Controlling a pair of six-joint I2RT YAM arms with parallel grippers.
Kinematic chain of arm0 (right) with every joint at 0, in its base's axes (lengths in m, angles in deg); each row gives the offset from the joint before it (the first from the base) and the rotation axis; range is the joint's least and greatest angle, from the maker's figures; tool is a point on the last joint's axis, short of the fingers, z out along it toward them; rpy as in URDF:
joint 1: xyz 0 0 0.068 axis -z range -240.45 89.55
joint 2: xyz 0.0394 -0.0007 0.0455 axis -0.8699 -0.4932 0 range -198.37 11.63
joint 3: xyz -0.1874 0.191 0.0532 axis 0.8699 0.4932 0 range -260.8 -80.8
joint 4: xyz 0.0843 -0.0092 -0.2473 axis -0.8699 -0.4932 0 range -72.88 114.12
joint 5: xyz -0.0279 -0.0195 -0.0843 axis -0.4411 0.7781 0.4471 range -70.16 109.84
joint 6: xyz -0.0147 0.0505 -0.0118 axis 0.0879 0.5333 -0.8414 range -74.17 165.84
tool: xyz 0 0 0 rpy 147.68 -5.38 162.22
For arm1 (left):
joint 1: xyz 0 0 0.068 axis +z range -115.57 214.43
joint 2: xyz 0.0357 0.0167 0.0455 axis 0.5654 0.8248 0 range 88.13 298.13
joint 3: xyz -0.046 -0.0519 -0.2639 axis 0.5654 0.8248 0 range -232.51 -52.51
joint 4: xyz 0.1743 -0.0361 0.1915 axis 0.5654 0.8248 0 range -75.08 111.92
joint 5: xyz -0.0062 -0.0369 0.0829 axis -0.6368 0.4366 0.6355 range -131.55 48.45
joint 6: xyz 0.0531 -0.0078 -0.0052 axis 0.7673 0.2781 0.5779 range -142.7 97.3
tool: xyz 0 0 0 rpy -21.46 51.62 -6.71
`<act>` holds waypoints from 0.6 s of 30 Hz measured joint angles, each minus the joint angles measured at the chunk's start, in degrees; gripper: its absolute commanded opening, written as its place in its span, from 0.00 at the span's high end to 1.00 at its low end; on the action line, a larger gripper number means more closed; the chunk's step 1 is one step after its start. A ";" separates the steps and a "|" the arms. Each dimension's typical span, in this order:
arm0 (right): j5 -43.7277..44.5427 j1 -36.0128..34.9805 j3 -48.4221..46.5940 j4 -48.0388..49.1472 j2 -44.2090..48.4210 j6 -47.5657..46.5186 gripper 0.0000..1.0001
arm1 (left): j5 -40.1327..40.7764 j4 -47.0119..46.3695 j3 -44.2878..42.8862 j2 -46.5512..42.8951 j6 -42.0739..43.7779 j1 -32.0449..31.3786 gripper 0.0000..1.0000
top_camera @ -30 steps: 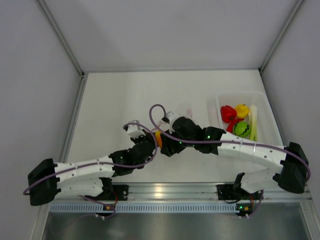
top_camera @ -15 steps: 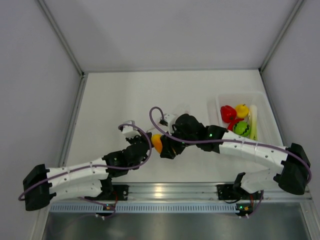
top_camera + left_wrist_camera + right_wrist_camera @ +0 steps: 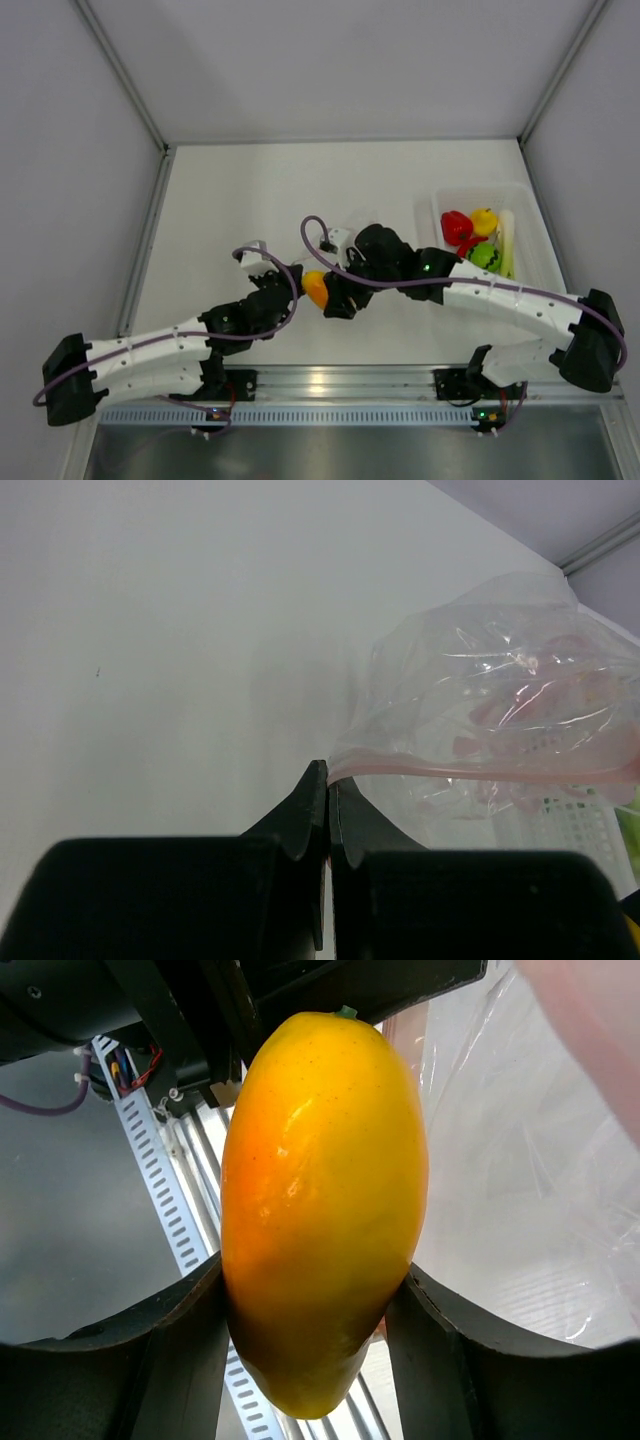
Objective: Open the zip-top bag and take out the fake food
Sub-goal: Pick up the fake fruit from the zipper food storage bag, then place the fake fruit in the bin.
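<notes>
**Hands.** The right gripper (image 3: 318,1310) is clenched on a glossy yellow-orange, mango-shaped plastic fruit (image 3: 320,1200), with one black finger against each flank. In the overhead view the pair sits at frame centre. The fruit (image 3: 316,289) shows just left of the gripper (image 3: 338,296), apparently lifted off the white table (image 3: 230,200). The left gripper (image 3: 327,785) has its jaws closed flat together, pinching the near end of the pink-red zip strip (image 3: 480,770) on the clear, crinkled thin-plastic zip-top bag (image 3: 500,670).

**Location of the bag.** It billows toward the upper right of the left wrist view. In the right wrist view the same bag (image 3: 500,1160) fills the right side as wrinkled film, just beside the held fruit.

**Progress (judged).** The bag reads as already opened, since the fruit is outside the film and in the fingers. At the right of the overhead view, a rigid translucent white rectangular tray (image 3: 437,205) holds a red pepper (image 3: 456,226), a yellow piece (image 3: 485,219), a green ball (image 3: 485,258) and a pale stalk (image 3: 507,240). What remains is to set the held fruit down. Pink shapes show through the film, but whether they are food or only the strip seen through folds cannot be told.

**Orientation.** The fruit's long axis runs top to bottom in the right wrist view — a small green stem tip points to the top of the frame, the rounded end to the bottom. The zip strip runs nearly level from the jaw tips at centre to the right edge of the left wrist view, with the pouch body mostly above it.
</notes>
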 measured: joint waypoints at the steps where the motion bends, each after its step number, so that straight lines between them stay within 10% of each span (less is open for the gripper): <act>1: 0.72 -0.17 -0.59 -0.81 0.00 0.09 1.00 | 0.09 0.00 0.00 -0.28 0.00 0.11 1.00; 18: -0.57 2.05 0.66 -0.90 5.92 5.09 1.00 | -3.06 -3.67 -0.48 -1.88 0.00 0.52 1.00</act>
